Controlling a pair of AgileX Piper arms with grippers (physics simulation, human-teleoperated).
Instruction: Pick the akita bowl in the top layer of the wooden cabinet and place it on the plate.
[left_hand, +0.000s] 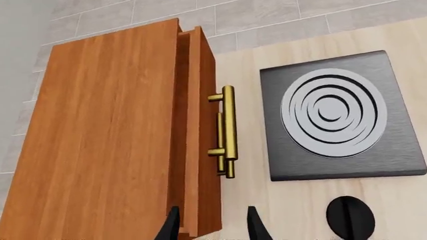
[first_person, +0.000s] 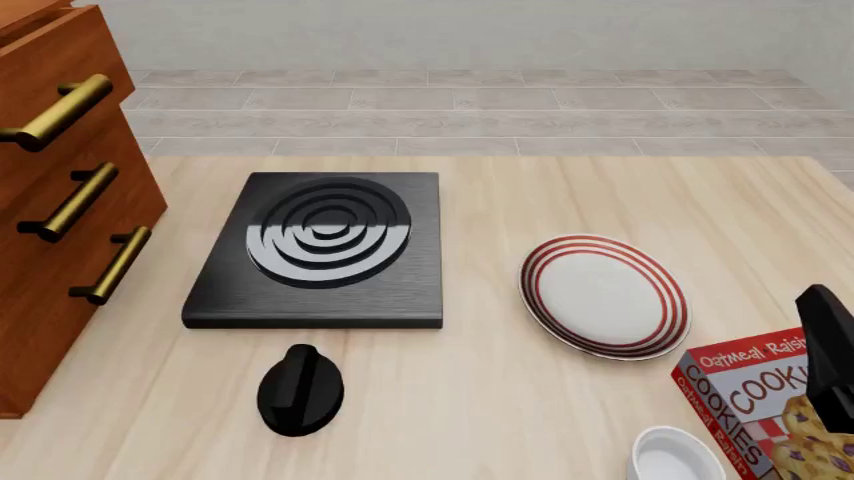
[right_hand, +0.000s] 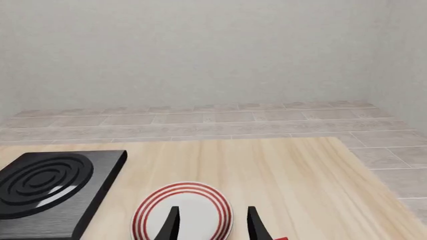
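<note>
The light wooden surface (first_person: 534, 200) carries the wooden cabinet (first_person: 54, 200) at its left edge, its top drawer (left_hand: 197, 130) slightly ajar. The akita bowl is not visible in any view. A black stove burner (first_person: 320, 250) sits centre, with the red-ringed plate (first_person: 603, 296) to its right. The left hand (left_hand: 212, 225) hangs spread and empty beside the brass handle (left_hand: 227, 131). The right hand (right_hand: 212, 225) hovers parted and empty to the right of the plate.
</note>
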